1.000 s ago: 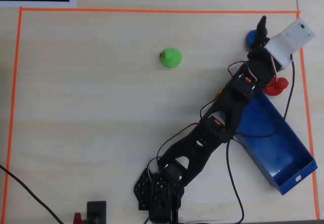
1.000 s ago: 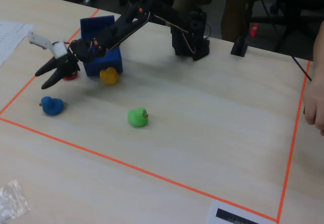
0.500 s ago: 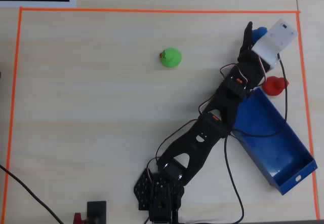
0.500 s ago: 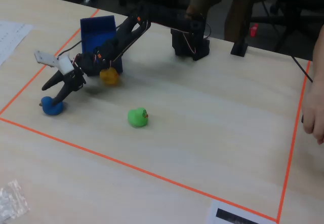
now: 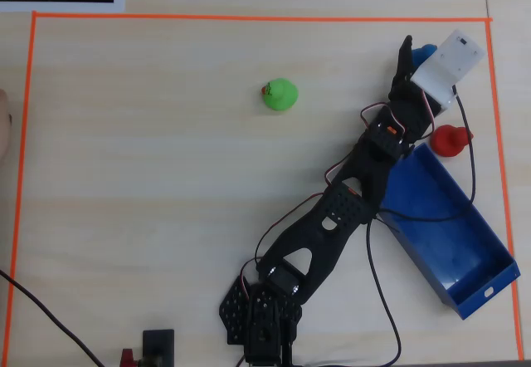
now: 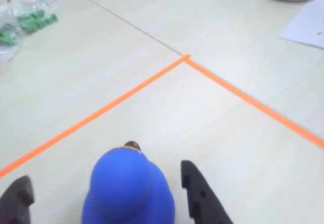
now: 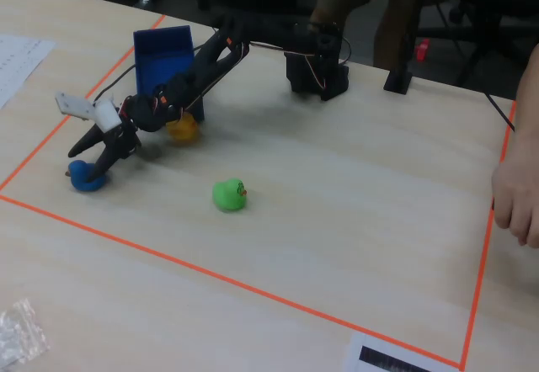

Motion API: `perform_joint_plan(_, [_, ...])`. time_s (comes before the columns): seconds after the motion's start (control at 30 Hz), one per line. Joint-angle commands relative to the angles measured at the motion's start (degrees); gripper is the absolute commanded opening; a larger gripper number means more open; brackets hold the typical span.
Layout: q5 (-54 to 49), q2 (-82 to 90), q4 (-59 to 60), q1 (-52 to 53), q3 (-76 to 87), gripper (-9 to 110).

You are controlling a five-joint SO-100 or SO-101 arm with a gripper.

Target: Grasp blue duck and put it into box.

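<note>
Duck [image 6: 129,191] sits between my end effector's [image 6: 109,196] two black fingers in the wrist view, one finger [image 6: 202,196] on its right and the other at the lower left edge, both clear of the blue body. So I read the end effector as spread apart and released, straddling the duck and not yet gripping. The duck rests on the surface [image 6: 167,112] just inside a corner of the orange tape [image 6: 126,95].

From overhead, the arm [image 5: 348,201] is stretched out toward the upper right corner, and only a sliver of the duck [image 5: 426,51] shows beside the white camera housing [image 5: 444,66]. The box [image 5: 448,226] lies close along the arm's right side, empty as far as I can see. A red duck [image 5: 449,140] stands just beside the box's near end, so I judge the carry should pass over it with care. A green duck [image 5: 280,95] sits well apart to the left, out of the way.

My next step, I judge, is closing on the duck's body.
</note>
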Motion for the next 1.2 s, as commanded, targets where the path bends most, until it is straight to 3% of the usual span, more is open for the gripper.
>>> perform_joint_plan(0.0, [-0.3, -0.2, 1.7, -0.4, -7.5, 39])
perform_joint_plan(0.33, [-1.1, -4.7, 3.7, -0.8, -13.2, 36])
perform_joint_plan(0.4, [-2.4, -5.0, 4.7, -0.9, -13.1, 26])
perform_joint_plan(0.47, [-3.5, -5.0, 6.0, -0.9, -12.1, 4])
perform_joint_plan(0.5, [-3.5, -5.1, 5.7, -0.9, -11.5, 0])
perform_joint_plan(0.8, [-2.5, -2.5, 6.2, -0.5, -7.9, 0])
perform_joint_plan(0.9, [5.2, 5.8, 14.7, -0.3, -6.5, 0])
perform_joint_plan(1.03, [17.8, 23.4, 38.4, 1.0, -6.6, 0])
perform_joint_plan(1.17, [19.2, 43.7, 47.9, 2.8, 6.5, 0])
